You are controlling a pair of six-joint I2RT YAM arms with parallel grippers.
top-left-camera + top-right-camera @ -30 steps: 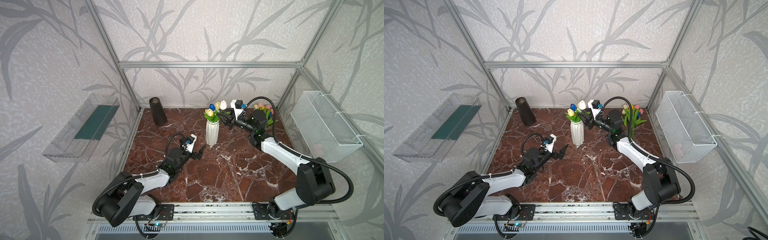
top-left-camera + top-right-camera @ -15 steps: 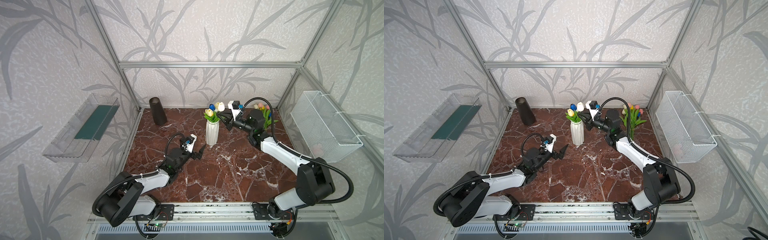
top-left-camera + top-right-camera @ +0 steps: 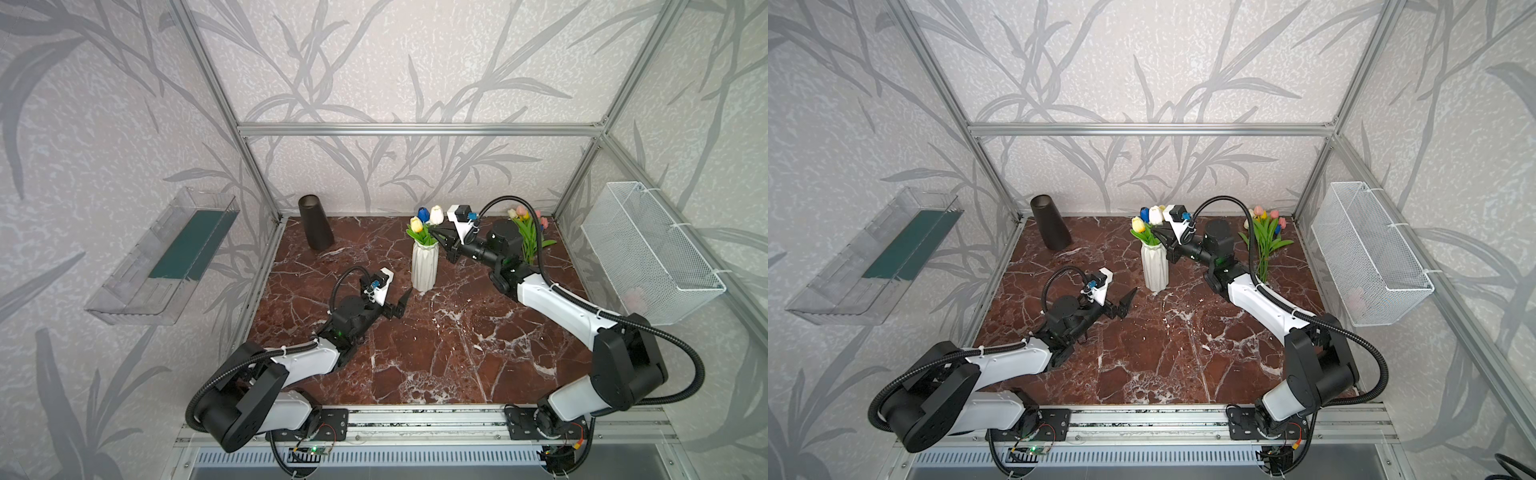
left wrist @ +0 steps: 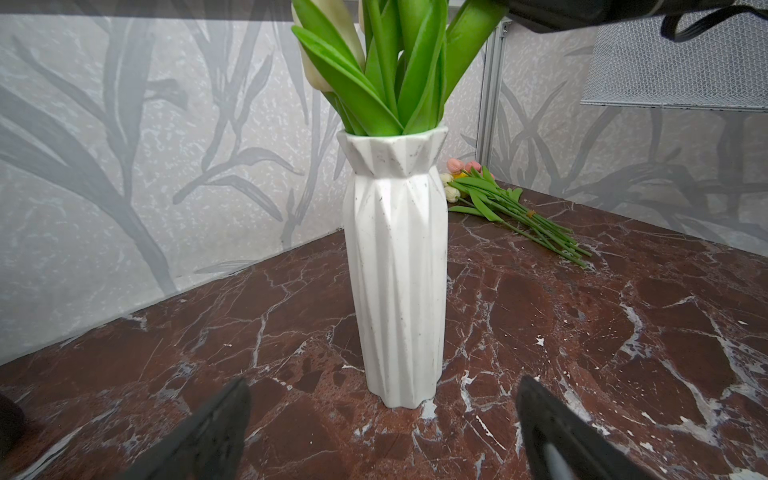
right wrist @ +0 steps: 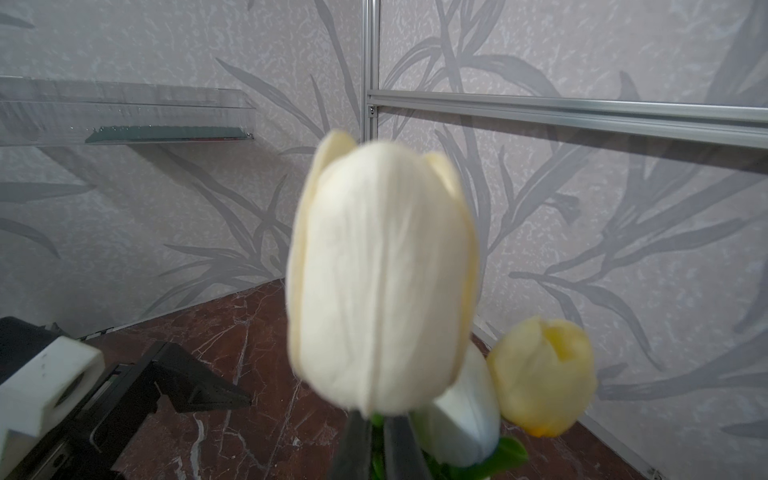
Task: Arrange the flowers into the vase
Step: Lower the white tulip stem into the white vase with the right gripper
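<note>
Red-brown marble table (image 3: 415,361) inside a wallpapered frame. On the right wall, one white wire basket (image 3: 623,232), with a pale blur (image 3: 633,296) on its floor, too faint to name. On the left wall, one clear plastic tray (image 3: 120,299), with a dark green sheet (image 3: 191,243) flat inside.

Two vases on the marble, well apart: a black tapered vase (image 3: 316,224) at the back left, interior lost in shadow, and a white faceted vase (image 3: 424,266) upright near the middle, green stems and leaves filling its mouth. At least four heads above that mouth: one yellow tulip (image 3: 416,224), one blue tulip (image 3: 423,214), two cream tulips (image 3: 435,215).

Right gripper (image 5: 376,419) closed tight on a cream tulip's stem, just under the head. Left gripper (image 3: 401,302) spread wide and empty, well above the table just short of the white vase, with one of its fingers (image 4: 216,428) to either side in the wrist view.

Loose bunch of flowers (image 3: 1266,239) flat on the table at the back right, with pink, orange and cream heads, too overlapped to count.
</note>
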